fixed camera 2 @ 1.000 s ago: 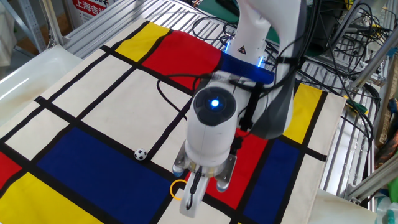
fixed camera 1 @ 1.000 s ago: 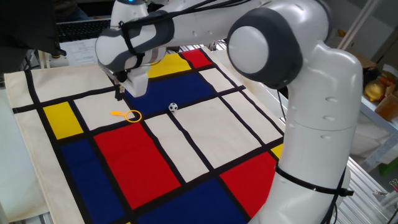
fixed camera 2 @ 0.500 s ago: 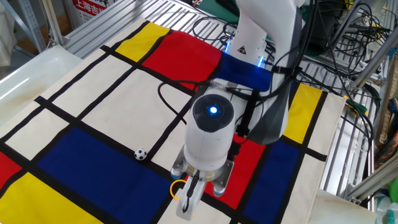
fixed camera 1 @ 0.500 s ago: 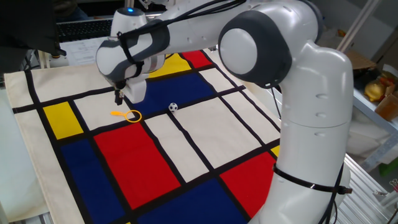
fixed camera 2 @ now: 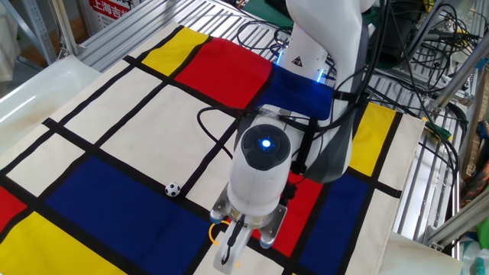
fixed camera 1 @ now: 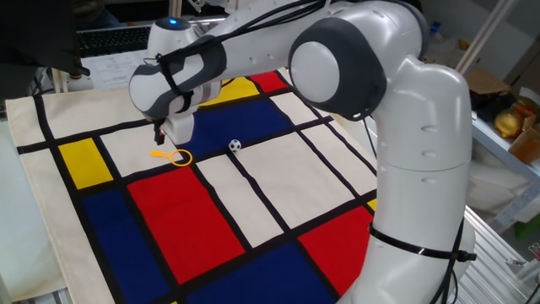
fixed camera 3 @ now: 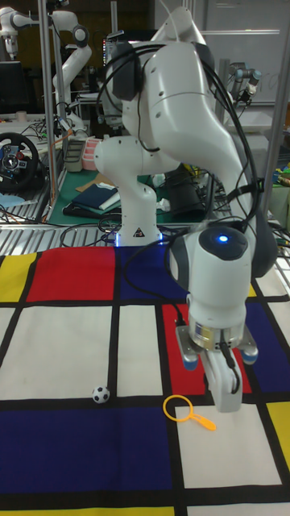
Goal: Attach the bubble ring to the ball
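Observation:
The bubble ring [fixed camera 1: 175, 156] lies flat on a white panel of the cloth, a yellow hoop with a short orange handle; it also shows in the tall fixed view [fixed camera 3: 184, 411]. In the other fixed view only part of the bubble ring's hoop [fixed camera 2: 216, 232] shows beside the wrist. The ball [fixed camera 1: 234, 145] [fixed camera 2: 173, 189] [fixed camera 3: 100, 394] rests apart from the ring beside the blue panel. My gripper [fixed camera 1: 159, 135] [fixed camera 2: 227, 256] [fixed camera 3: 225, 399] points down just above the ring's handle end. Its fingers overlap in every view, so their gap is hidden.
A cloth of red, blue, yellow and white panels with black lines [fixed camera 1: 253, 211] covers the table. My arm's big white links [fixed camera 1: 396, 169] lean over its right side. Metal racks and cables [fixed camera 2: 428, 69] lie beyond the cloth's edge.
The gripper has dropped slightly toward the ring's handle. The ring and the ball have not moved.

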Robot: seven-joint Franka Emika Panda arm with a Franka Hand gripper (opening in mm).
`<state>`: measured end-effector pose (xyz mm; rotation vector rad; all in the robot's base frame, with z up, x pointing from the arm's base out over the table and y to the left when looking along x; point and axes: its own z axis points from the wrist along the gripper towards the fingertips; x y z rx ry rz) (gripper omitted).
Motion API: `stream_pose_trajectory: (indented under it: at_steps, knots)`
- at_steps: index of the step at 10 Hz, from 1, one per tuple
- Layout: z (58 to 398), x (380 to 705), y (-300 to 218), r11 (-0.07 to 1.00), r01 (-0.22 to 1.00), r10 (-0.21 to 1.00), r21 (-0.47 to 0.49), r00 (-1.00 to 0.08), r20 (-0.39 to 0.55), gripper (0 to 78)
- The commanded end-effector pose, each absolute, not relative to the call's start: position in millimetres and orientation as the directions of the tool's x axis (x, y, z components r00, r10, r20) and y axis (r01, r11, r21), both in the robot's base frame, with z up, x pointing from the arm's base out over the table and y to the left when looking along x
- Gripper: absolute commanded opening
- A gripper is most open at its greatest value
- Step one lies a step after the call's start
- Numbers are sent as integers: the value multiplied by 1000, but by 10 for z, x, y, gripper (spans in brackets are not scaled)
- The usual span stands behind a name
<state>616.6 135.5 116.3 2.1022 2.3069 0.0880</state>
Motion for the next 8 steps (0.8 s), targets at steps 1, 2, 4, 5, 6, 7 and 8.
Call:
stream_pose_trajectory:
  at_steps: [1, 2, 4, 5, 6, 7, 8]
  knots:
    - [1117, 6187, 1367, 43, 997, 999, 65, -45, 20, 0]
    - [1096, 6192, 1370, 25, 998, 1000, 66, -26, 15, 0]
    - [1076, 6198, 1365, 1, 998, 1000, 66, -1, 3, 0]
    - [1075, 6199, 1364, -2, 998, 1000, 66, 2, 3, 0]
    - [1067, 6201, 1363, -9, 998, 1000, 66, 9, 4, 0]
    - [1047, 6207, 1361, -9, 998, 1000, 66, 9, 4, 0]
    - [1032, 6210, 1361, -9, 998, 1000, 67, 8, 4, 0]
